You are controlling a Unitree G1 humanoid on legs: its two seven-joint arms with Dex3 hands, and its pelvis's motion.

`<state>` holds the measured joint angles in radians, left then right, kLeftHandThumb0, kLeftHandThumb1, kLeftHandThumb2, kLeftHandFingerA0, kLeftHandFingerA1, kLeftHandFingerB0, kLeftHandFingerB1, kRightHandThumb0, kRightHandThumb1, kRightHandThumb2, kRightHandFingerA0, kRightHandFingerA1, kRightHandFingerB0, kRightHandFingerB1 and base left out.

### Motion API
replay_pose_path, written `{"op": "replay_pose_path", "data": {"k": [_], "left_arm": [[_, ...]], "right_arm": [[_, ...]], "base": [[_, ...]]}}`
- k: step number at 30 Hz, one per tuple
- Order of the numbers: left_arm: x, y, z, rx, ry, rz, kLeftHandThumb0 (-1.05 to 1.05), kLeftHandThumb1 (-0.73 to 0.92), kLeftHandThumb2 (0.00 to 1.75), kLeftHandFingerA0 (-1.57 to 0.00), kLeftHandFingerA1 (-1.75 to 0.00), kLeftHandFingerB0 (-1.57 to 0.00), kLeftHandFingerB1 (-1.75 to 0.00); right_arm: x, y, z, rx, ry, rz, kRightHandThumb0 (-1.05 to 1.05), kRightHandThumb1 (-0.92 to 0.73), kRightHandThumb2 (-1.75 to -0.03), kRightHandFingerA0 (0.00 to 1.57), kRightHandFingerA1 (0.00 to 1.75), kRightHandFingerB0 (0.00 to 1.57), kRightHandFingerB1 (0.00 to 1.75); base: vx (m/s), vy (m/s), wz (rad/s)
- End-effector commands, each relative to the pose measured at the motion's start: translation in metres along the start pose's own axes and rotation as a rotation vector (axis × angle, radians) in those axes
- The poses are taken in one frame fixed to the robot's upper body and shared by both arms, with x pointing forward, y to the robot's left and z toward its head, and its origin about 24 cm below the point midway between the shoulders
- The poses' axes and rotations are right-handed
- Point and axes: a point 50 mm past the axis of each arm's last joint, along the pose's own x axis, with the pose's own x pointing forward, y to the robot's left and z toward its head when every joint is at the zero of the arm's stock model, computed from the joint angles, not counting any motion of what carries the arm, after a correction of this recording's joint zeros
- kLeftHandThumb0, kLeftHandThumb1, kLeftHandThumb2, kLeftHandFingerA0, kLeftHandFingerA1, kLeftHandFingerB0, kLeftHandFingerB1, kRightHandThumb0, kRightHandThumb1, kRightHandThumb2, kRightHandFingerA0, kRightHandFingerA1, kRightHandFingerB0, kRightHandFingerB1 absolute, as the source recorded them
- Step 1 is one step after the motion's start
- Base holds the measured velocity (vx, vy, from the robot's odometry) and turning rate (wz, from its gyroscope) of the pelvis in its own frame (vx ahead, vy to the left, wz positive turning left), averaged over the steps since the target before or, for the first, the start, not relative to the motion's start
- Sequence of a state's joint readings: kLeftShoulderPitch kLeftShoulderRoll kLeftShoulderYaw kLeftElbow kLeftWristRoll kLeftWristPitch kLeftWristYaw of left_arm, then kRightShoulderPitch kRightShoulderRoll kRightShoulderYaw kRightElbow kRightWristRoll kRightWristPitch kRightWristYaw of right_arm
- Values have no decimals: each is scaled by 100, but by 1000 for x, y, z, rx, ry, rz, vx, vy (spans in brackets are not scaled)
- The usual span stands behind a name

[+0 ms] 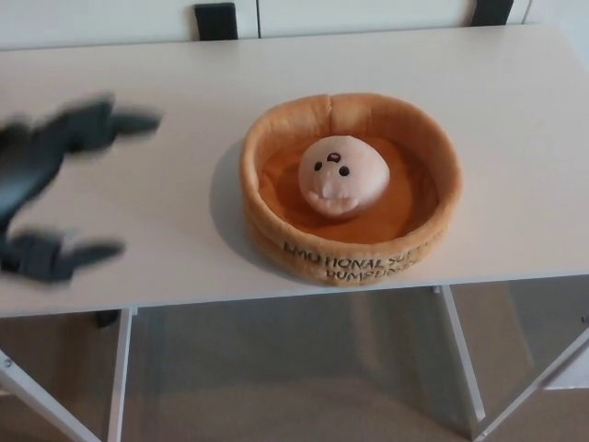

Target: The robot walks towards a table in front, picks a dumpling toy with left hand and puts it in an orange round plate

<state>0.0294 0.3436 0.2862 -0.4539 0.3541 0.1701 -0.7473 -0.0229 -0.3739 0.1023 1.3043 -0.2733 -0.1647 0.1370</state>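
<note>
Black and blurred, the left hand hangs over the counter's left edge, its fingers spread wide apart and holding nothing, well apart from the plate. White counter carries the orange round plate, a soft plush dish with a thick raised rim and dark lettering on its front wall. Inside it, near the middle, the dumpling toy lies on the orange floor, pale peach with a small dark face turned upward.
</note>
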Motion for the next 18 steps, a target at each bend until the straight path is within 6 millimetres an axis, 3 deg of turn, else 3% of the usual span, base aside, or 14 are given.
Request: {"op": "replay_pose_path", "data": {"k": [1,2,3,4,7,8,9,10,11,12,15,18], "left_arm": [[-206,-87,-23,171,310,-533,6,36,88,-22,-55,-22,-52],[-205,-96,-40,227,386,-568,6,36,88,-22,-55,-22,-52],[-200,-105,-63,270,459,-567,-8,48,55,-48,-54,-37,-36],[-199,-107,-71,291,483,-565,-8,48,55,-48,-54,-37,-36],[-200,-108,-71,292,480,-566,-8,48,55,-48,-54,-37,-36],[-191,-112,-90,281,550,-584,-5,56,56,-69,-88,-40,-38],[-180,-116,-112,286,643,-611,-5,56,56,-69,-88,-40,-38],[-173,-120,-124,301,688,-636,-9,55,56,-72,-84,-42,-38],[-167,-123,-133,322,722,-660,-9,55,56,-72,-84,-42,-38],[-160,-128,-145,342,748,-704,-19,53,55,-75,-76,-43,-39],[-150,-134,-163,357,815,-762,-24,56,57,-71,-66,-44,-40],[-148,-140,-177,392,846,-868,-30,58,57,-76,-56,-55,-44]], "right_arm": [[-9,-16,-26,-39,90,-28,-31,-62,-58,66,48,47,38],[-9,-14,-29,-38,93,-27,-31,-62,-58,66,48,47,38],[-10,-13,-30,-31,99,-26,-40,-49,-74,55,55,41,48],[-10,-13,-31,-28,102,-25,-40,-49,-74,55,55,41,48],[-10,-13,-31,-28,102,-25,-40,-49,-74,55,55,41,48],[-9,-14,-29,-20,94,-26,-32,-61,-58,60,47,43,38],[-9,-16,-27,-10,83,-27,-32,-61,-58,60,47,43,38],[-9,-16,-26,-18,82,-30,-41,-48,-74,59,57,39,48],[-9,-15,-26,-30,84,-34,-41,-48,-74,59,57,39,48],[-8,-16,-25,-23,84,-33,-34,-59,-57,62,48,44,38],[-7,-17,-20,-20,80,-35,-33,-60,-58,63,47,46,38],[-7,-16,-20,-32,77,-38,-34,-59,-57,62,47,46,38]], "base": [[0,0,0],[0,0,0],[0,0,0],[0,0,0],[0,0,0],[0,0,0],[0,0,0],[0,0,0],[0,0,0],[0,0,0],[0,0,0],[0,0,0]]}}
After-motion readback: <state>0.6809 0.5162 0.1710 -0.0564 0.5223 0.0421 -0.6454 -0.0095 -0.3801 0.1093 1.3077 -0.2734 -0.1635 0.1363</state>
